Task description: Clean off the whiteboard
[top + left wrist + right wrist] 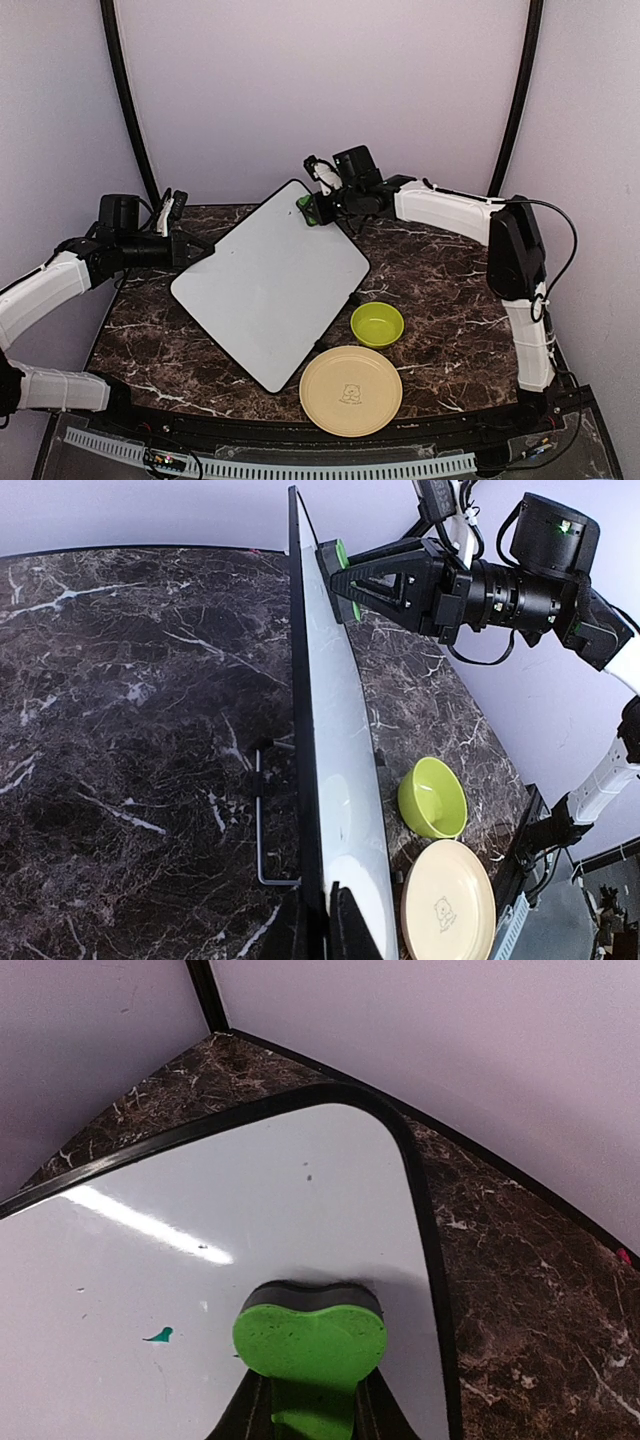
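The whiteboard point(270, 280) is a big white panel with a thin black rim, tilted up off the marble table. My left gripper point(190, 250) is shut on its left edge; in the left wrist view the board point(335, 740) runs edge-on from between that gripper's point(318, 900) jaws. My right gripper point(318, 208) is shut on a green eraser point(305, 203) with a black pad, pressed on the board's far corner. In the right wrist view the eraser point(310, 1340) rests on the white surface point(250, 1200). A small teal mark point(158, 1336) and a few specks lie left of it.
A lime green bowl point(377, 324) and a round beige plate point(350, 390) sit on the table point(440, 280) just right of the board's near corner. A thin metal wire stand point(262, 820) shows behind the board. Purple walls close in the back and sides.
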Available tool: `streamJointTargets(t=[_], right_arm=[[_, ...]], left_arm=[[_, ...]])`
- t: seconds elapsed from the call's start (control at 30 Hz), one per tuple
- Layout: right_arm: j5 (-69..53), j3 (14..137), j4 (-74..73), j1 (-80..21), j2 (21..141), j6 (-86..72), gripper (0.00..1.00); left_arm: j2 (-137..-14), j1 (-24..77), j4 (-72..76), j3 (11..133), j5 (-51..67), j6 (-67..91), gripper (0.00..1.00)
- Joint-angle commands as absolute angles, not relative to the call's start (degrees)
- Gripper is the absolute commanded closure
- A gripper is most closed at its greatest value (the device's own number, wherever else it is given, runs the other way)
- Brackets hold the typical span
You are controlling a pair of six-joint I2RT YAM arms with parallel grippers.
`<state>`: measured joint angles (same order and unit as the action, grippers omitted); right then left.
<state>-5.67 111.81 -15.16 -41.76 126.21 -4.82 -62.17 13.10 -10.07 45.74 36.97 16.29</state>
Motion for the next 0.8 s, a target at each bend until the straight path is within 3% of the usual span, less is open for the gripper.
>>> streamJointTargets(t=[0.0,0.23,0.77], right_arm=[[-9.88,114.36,-17.65,-43.33,129.12,-4.25,1.0],[-7.24,117.33,-19.64,-41.27,130.65,-3.69,1.0],[-10.24,109.15,-16.45,-38.36,126.04,-4.22,1.0]], left_arm=[[-61.48,15.91,-9.59,46.05,45.7,8.89,1.0],[-60.95,15.91,-10.15,46.43,45.66,8.33,1.0],[-60.91,15.91,-11.11,47.46,44.75,6.8,1.0]])
